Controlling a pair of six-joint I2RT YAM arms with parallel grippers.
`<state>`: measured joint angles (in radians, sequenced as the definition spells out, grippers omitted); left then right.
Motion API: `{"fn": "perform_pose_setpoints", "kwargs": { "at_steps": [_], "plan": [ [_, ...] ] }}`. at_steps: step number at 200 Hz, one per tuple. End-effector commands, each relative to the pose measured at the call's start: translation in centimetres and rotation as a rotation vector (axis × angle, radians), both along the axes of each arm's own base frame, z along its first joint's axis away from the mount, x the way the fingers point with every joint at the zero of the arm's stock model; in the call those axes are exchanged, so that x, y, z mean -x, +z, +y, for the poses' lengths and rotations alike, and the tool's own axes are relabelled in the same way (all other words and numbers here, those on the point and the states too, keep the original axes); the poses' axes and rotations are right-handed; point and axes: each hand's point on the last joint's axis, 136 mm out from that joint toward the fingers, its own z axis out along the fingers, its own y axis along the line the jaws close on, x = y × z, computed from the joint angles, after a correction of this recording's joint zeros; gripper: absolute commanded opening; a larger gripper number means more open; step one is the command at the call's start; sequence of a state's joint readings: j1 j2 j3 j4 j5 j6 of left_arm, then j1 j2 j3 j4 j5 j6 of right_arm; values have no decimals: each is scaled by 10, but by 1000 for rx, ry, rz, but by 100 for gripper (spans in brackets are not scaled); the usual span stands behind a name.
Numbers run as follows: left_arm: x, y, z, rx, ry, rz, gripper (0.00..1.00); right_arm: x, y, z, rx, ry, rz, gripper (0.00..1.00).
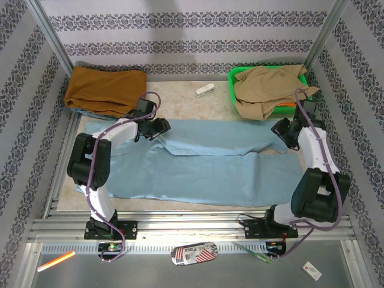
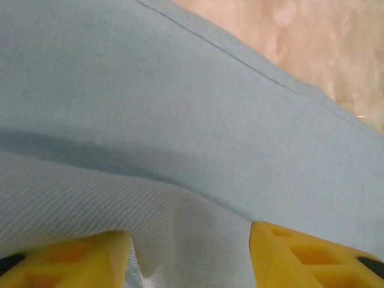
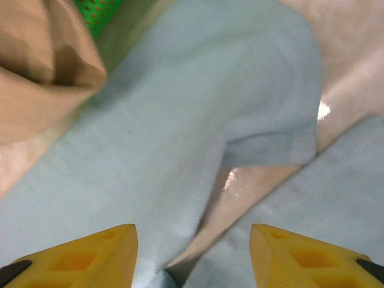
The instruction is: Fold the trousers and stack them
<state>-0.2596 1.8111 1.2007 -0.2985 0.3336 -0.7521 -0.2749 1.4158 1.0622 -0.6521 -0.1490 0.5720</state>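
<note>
Beige marbled tabletop [image 1: 186, 105] under blue trousers [image 1: 210, 171], patterned wallpaper [image 1: 180, 30] around.

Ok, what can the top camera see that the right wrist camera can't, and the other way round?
The top camera has what the wrist one lacks: the left arm, the right arm, a rust-brown garment, a small white object, and the trousers spread wide. The right wrist camera adds its yellow fingers up close, standing apart, and shiny table beside a folded-over trouser end. Both share the blue trousers, the tan garment and the green basket.
</note>
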Motion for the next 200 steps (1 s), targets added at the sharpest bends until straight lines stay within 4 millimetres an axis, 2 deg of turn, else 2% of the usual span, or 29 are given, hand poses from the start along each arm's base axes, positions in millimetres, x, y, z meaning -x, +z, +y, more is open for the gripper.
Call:
{"fn": "perform_pose_setpoints", "kwargs": {
  "at_steps": [1, 4, 14, 25, 36, 45, 65, 90, 114, 151, 200],
  "plan": [
    [13, 20, -3, 83, 6, -39, 55, 17, -29, -17, -50, -118, 31, 38],
    [17, 20, -4, 90, 5, -40, 55, 19, -32, -20, -65, -135, 37, 31],
    [27, 20, -6, 108, 0, -44, 55, 20, -40, -27, -98, -162, 46, 21],
    [39, 19, -6, 111, -6, -43, 55, 19, -50, -34, -125, -186, 63, 14],
    [51, 16, -4, 115, -2, -41, 55, 17, -61, -37, -162, -200, 90, 12],
    [59, 14, 0, 117, 5, -44, 55, 13, -68, -38, -181, -200, 107, 16],
    [79, 7, 3, 134, 11, -39, 56, 4, -76, -38, -212, -191, 124, 34],
    [99, -7, 6, 142, 0, -15, 57, -6, -74, -41, -226, -195, 117, 40],
    [109, -25, 13, 119, -1, 16, 58, -12, -75, -47, -213, -206, 143, 42],
    [114, -33, 12, 154, -3, 21, 58, -16, -70, -55, -141, -193, 174, 43],
    [111, -31, 6, 193, -18, 21, 57, 1, -96, -51, -118, -179, 278, 41]
  ]
}}
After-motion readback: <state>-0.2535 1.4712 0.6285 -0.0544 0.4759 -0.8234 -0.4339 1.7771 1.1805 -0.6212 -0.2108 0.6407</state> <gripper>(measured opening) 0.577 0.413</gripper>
